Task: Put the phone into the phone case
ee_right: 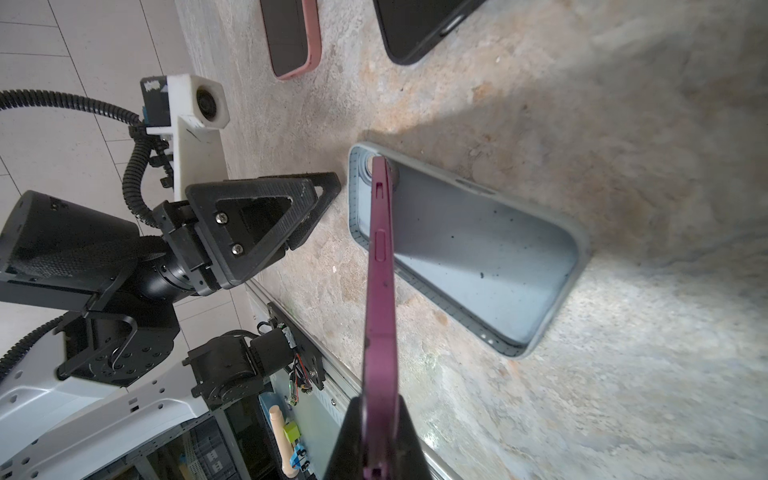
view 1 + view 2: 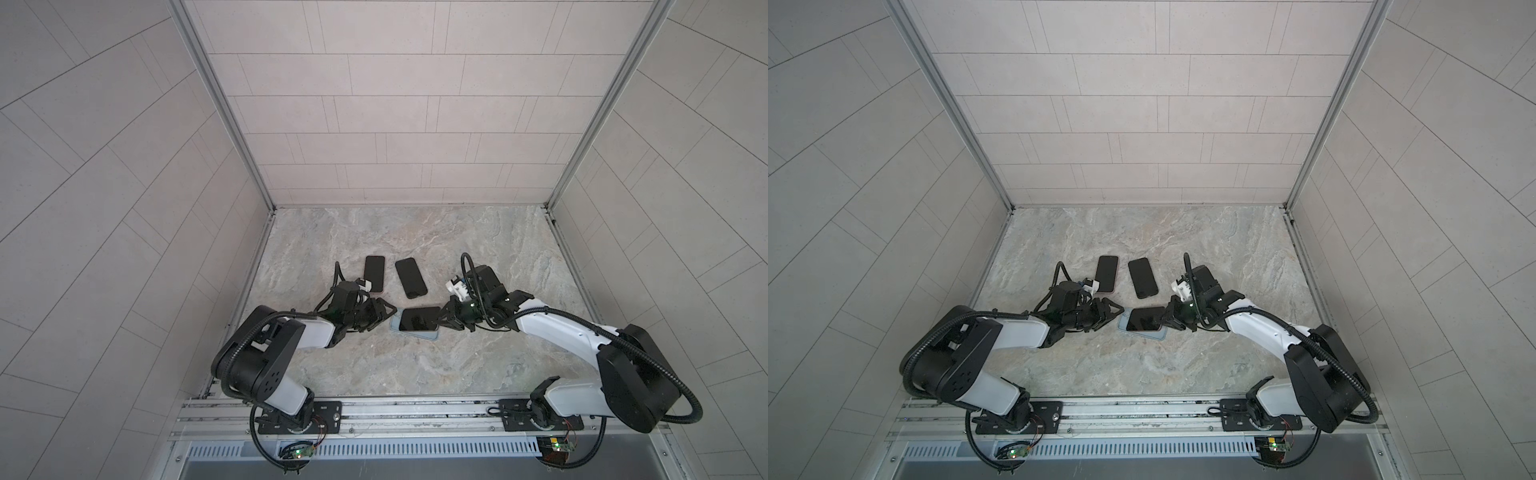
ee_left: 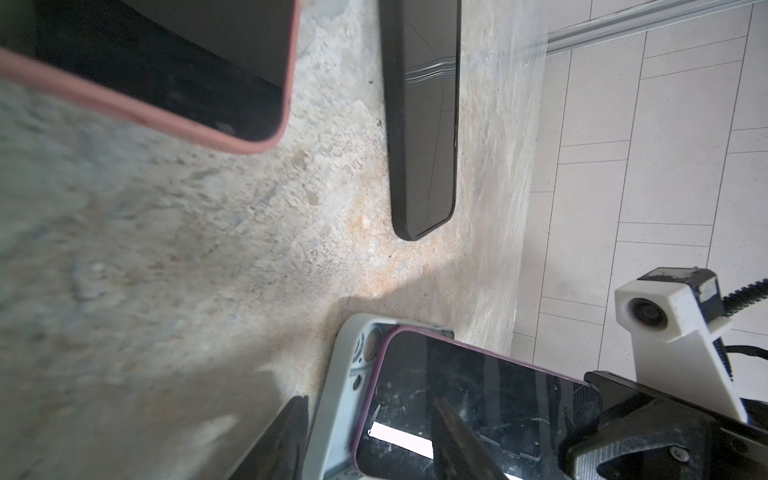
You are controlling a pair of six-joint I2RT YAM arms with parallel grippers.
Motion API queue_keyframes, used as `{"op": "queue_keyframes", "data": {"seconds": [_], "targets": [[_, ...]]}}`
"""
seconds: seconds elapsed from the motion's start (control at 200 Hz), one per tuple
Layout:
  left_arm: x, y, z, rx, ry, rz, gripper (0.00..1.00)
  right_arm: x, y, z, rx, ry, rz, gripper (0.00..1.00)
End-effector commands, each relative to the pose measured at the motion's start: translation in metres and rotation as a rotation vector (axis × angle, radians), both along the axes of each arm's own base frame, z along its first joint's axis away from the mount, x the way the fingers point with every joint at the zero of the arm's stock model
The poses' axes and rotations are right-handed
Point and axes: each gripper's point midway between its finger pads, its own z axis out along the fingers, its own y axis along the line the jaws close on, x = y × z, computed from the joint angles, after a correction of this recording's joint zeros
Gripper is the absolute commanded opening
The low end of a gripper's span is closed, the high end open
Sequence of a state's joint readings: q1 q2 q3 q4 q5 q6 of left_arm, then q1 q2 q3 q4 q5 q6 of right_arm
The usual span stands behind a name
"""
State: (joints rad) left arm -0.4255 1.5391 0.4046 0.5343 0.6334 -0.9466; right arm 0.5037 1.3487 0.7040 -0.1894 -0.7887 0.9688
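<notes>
- Phone (image 2: 417,319) in both top views hangs tilted over the pale blue phone case (image 2: 428,336). The case lies flat on the marbled surface (image 2: 415,374) between the two arms. The right fingers (image 2: 449,318) are clenched on the phone's right end. The left fingers (image 2: 380,316) sit just beside the case's left end, spread apart and grasping nothing.
- Farther back in both top views, a pink-cased phone (image 2: 374,272) and a black phone (image 2: 410,277) lie side by side, apart from the case.
- Left wrist view: the phone (image 3: 478,395), purple-edged with its dark screen up, overlaps the phone case (image 3: 340,374), whose camera end shows past the phone's corner. One of the left fingers (image 3: 286,440) stands outside the case's rim, the other over the screen.
- Right wrist view: the phone (image 1: 380,291) is seen edge-on, pinched between the right fingers (image 1: 345,440). Its far corner reaches the camera end of the phone case (image 1: 478,249); whether it touches I cannot tell. The left fingers (image 1: 291,195) are just beside that end.
</notes>
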Motion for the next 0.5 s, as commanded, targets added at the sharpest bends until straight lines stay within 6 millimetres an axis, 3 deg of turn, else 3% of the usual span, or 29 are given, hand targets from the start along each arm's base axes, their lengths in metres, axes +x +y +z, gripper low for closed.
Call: {"op": "queue_keyframes", "data": {"seconds": [0.0, 0.22, 0.495], "targets": [[0.006, -0.003, 0.006, -0.020, -0.008, -0.001, 0.55, 0.000, 0.001, 0.000, 0.010, -0.001, 0.008, 0.03], [0.006, -0.004, 0.004, -0.025, -0.001, -0.006, 0.55, 0.000, 0.001, -0.006, -0.005, 0.012, 0.014, 0.12], [0.007, -0.005, 0.003, -0.033, 0.003, -0.009, 0.55, 0.005, -0.002, -0.022, -0.047, 0.043, -0.019, 0.16]]}}
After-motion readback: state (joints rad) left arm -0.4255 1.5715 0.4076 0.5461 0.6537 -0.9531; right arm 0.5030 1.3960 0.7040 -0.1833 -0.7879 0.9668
